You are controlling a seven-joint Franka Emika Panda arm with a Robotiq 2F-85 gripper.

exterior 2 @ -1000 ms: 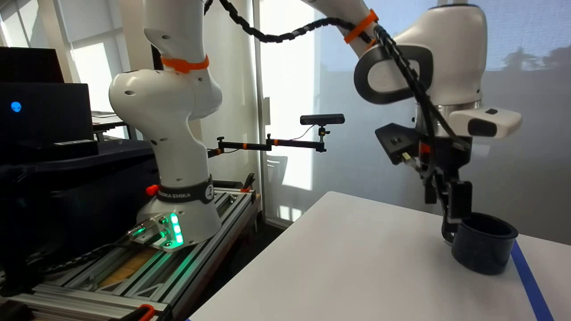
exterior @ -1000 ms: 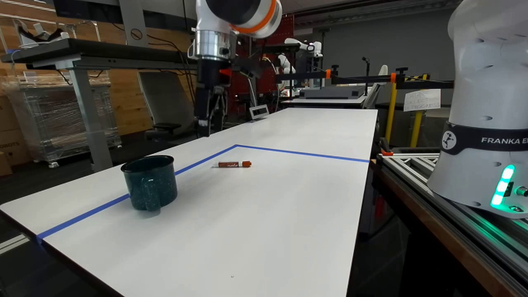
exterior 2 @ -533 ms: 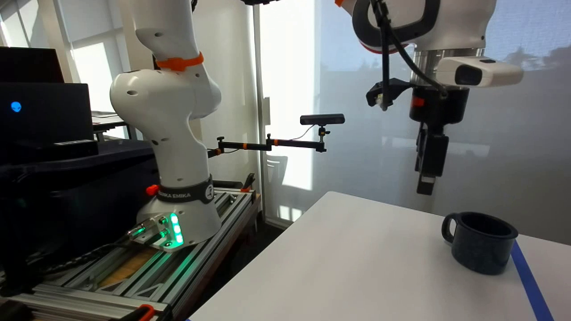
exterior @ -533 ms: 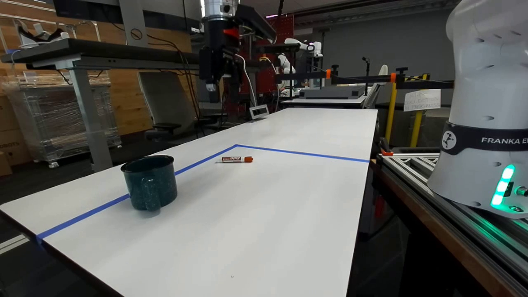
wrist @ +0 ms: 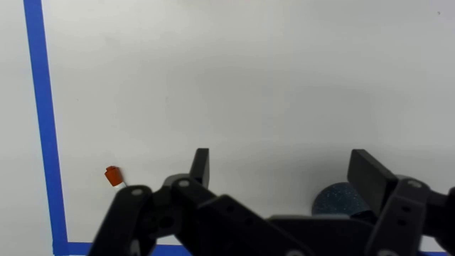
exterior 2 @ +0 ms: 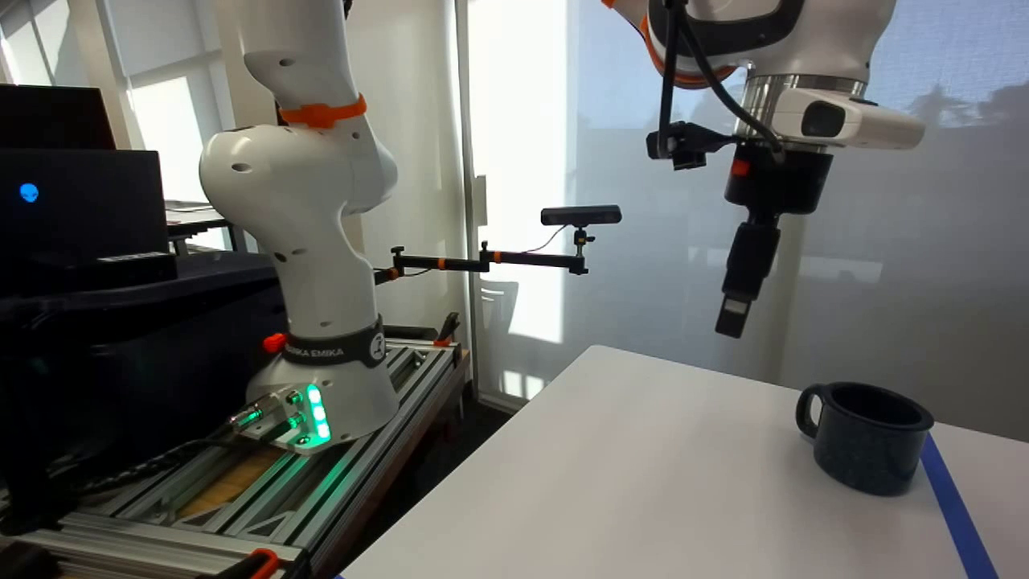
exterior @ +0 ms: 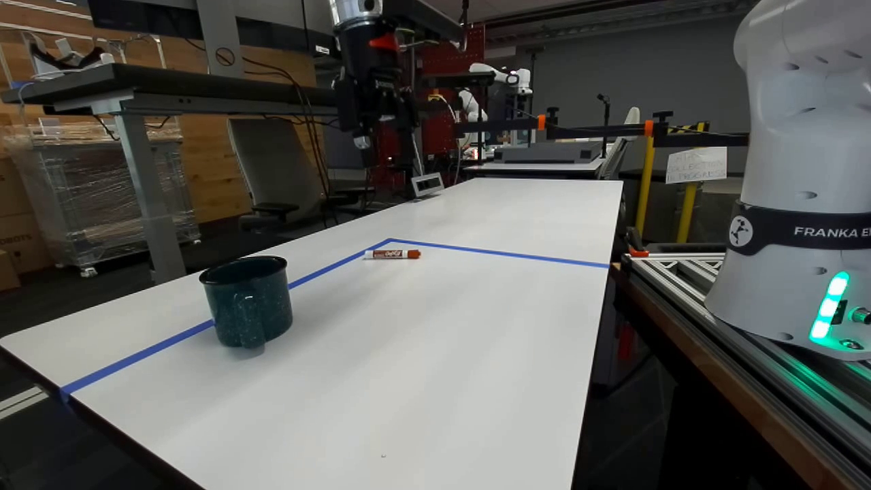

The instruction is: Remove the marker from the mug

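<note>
White tabletop fills the near area in an exterior view, blue tape marking lines on it. Near left: mug, dark teal, pale speckles, upright on the tabletop just beside the tape, handle facing near side. Can't tell if it touches the tape. Right side: robot base, white, green light strip lit.

Farther than the mug and to its right: marker, outside the mug, lying flat on the tabletop close to the tape corner, orange cap to the right, pale end to the left. Wrist view gets the cap plus a sliver of white; rest is blocked by the gripper. Gripper hangs tilted above the tabletop, well apart from marker and mug. Jaws released, tips spread wide, tabletop and part of the mug showing between them.

Far left: black-topped desk, grey chair, plastic-wrapped cart. Far right: yellow posts, handwritten sign, lettering blurred. Farthest, middle: dark grey slab on another table, small white robot arm behind.
</note>
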